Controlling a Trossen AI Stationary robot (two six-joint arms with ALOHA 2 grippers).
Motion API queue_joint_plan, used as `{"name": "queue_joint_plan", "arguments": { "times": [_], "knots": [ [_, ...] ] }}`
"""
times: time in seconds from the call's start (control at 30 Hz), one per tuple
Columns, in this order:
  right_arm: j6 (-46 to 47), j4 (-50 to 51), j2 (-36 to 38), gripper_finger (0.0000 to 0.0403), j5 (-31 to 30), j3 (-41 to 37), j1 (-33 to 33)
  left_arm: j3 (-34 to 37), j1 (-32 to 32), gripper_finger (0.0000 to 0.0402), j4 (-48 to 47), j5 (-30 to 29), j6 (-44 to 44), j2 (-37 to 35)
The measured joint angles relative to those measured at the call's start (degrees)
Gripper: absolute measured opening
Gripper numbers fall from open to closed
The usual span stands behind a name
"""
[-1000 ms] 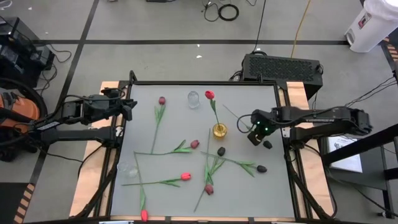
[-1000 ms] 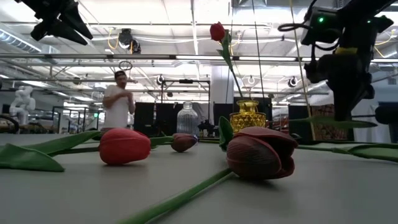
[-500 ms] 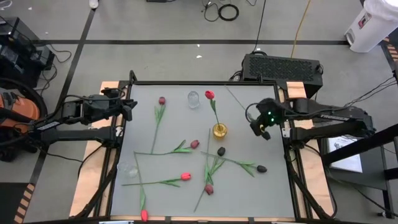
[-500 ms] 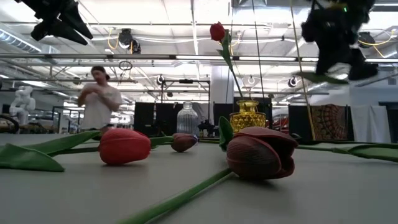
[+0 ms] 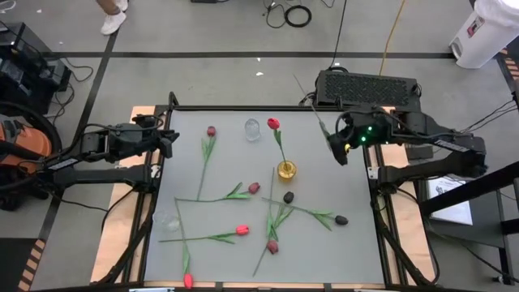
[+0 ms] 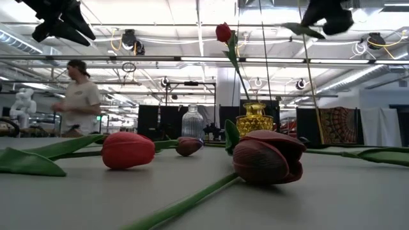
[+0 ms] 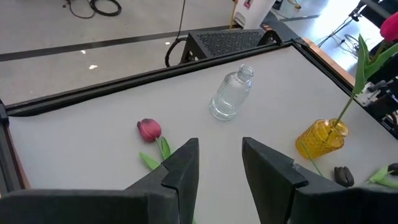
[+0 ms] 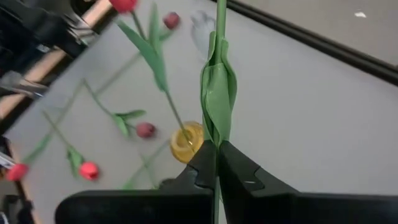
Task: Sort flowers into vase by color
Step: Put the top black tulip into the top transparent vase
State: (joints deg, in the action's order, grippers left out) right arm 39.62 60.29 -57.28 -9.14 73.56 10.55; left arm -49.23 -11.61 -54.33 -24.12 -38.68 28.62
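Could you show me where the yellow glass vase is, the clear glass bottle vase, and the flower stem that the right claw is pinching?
Yellow glass vase [image 5: 286, 169], high view, on its rim.
Clear glass bottle vase [image 7: 231, 95], left wrist view, on its ribbed body.
Green flower stem held by the right gripper [image 8: 218, 163]: [image 8: 218, 99], right wrist view, on its folded leaf.

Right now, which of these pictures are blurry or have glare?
Low view: ceiling lights glare; the near dark tulip is soft. Right wrist view: the flower stem is sharp, the yellow vase behind it blurred. High view is evenly lit.
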Motion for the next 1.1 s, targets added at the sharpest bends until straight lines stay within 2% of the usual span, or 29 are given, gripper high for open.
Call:
{"name": "queue_joint_plan", "arguments": {
  "times": [0.37,0.77,1.1],
  "knots": [
    [-2.4,-3.95,-5.5,0.0,2.12,11.34,-0.02,0.0,0.01,0.013,0.0,0.0,0.26,0.02],
    [-3.81,-17.87,-10.68,0.0,8.56,13.31,-0.13,0.0,-0.01,0.013,0.0,0.0,0.59,0.01],
    [-2.06,-29.96,-14.17,0.0,17.32,13.34,-0.41,0.0,0.01,0.013,0.19,0.29,1.61,0.01]
  ]
}}
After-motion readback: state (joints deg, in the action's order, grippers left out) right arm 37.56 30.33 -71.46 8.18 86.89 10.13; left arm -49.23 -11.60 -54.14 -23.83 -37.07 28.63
